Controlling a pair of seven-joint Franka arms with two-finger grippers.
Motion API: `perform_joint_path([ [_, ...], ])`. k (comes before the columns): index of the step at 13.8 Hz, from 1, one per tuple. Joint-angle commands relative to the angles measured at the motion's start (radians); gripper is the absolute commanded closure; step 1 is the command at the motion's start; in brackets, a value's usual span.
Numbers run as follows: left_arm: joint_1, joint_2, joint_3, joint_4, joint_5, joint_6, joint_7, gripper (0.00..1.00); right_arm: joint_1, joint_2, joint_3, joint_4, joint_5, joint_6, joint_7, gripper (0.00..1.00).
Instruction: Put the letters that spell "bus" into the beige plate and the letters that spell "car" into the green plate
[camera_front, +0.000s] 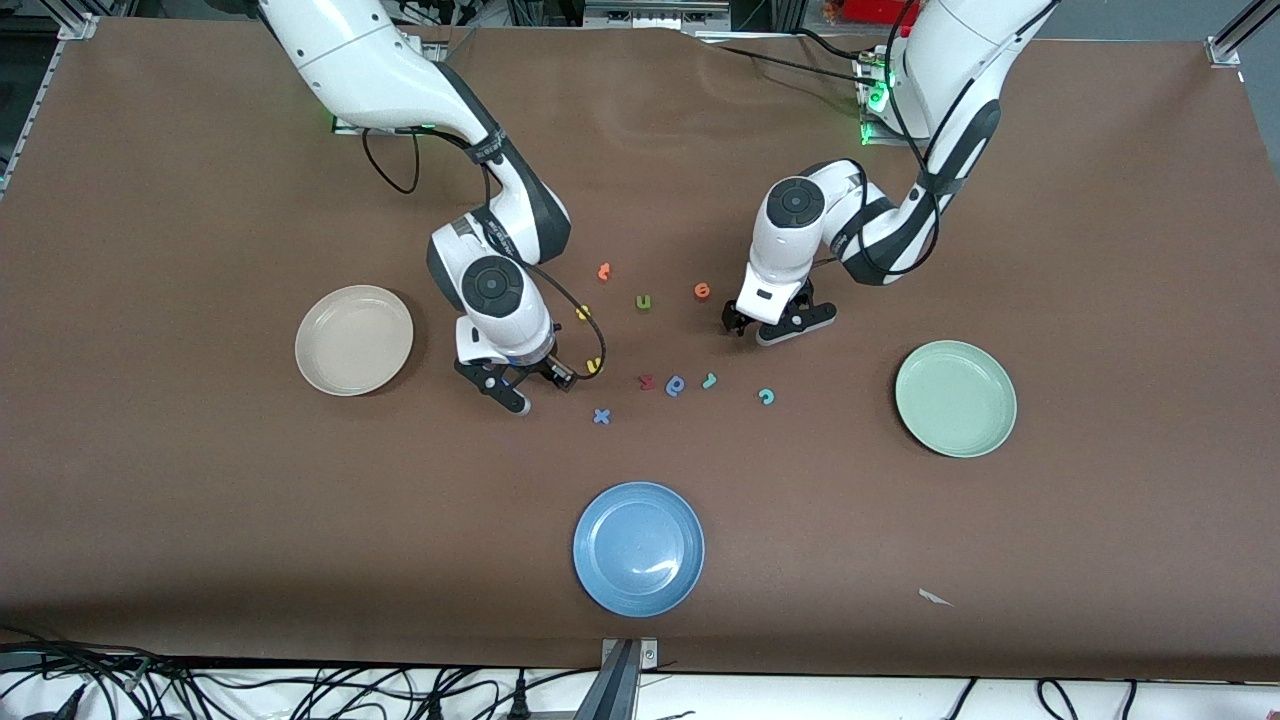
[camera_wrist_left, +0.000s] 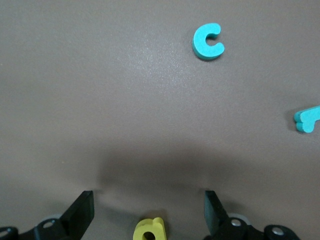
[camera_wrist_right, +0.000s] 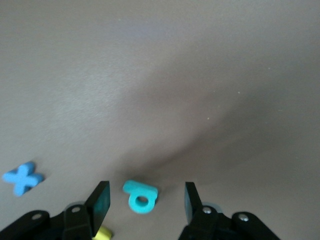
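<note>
My right gripper (camera_front: 533, 385) is low over the table beside the beige plate (camera_front: 355, 340). It stands open around a teal "b" (camera_wrist_right: 140, 196), and neither finger touches the letter. A yellow "u" (camera_front: 594, 365) and a yellow "s" (camera_front: 583, 313) lie close by. My left gripper (camera_front: 762, 325) is down at the table, open, with a yellow "a" (camera_wrist_left: 150, 229) lying between its fingers (camera_wrist_left: 85, 210). The teal "c" (camera_front: 766, 396) and teal "r" (camera_front: 709, 380) lie nearer the front camera than that gripper. The green plate (camera_front: 955, 398) is toward the left arm's end.
A blue plate (camera_front: 638, 548) sits nearest the front camera. Other loose letters lie mid-table: a blue "x" (camera_front: 601, 416), a red letter (camera_front: 647, 381), a darker blue letter (camera_front: 676, 385), an olive "u" (camera_front: 644, 302) and two orange letters (camera_front: 604, 271).
</note>
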Motion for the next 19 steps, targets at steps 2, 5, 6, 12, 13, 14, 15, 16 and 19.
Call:
perform_joint_path([
  [2,0.002,0.005,-0.011,0.006,0.014,-0.016,-0.020,0.08,0.031,0.029,-0.010,0.008,-0.036,0.037,0.060,0.36],
  [5,-0.006,0.006,-0.014,0.000,0.003,-0.019,-0.015,0.13,0.035,0.033,-0.010,0.010,-0.036,0.039,0.060,0.37],
  [6,0.008,0.008,-0.043,0.001,-0.005,-0.022,-0.015,0.17,0.037,0.033,-0.010,0.010,-0.036,0.039,0.060,0.41],
  [12,0.176,0.018,-0.207,0.004,-0.062,-0.093,0.106,0.20,0.035,0.029,-0.011,0.010,-0.038,0.032,0.056,0.87],
  [13,0.178,0.023,-0.207,0.008,-0.060,-0.093,0.112,0.21,0.032,0.022,-0.013,0.010,-0.039,0.028,0.047,0.87],
  [14,0.182,0.028,-0.207,0.012,-0.057,-0.093,0.120,0.21,0.031,0.002,-0.021,0.010,-0.039,0.017,0.038,0.87],
  [15,0.183,0.031,-0.207,0.012,-0.062,-0.094,0.146,0.21,0.031,-0.021,-0.039,0.013,-0.039,-0.019,0.024,0.87],
  [16,0.187,0.046,-0.207,0.012,-0.062,-0.093,0.155,0.22,0.029,-0.049,-0.048,0.013,-0.039,-0.065,-0.017,0.87],
  [19,0.190,0.070,-0.207,0.017,-0.062,-0.093,0.173,0.25,0.025,-0.111,-0.117,0.004,-0.028,-0.202,-0.192,0.87],
])
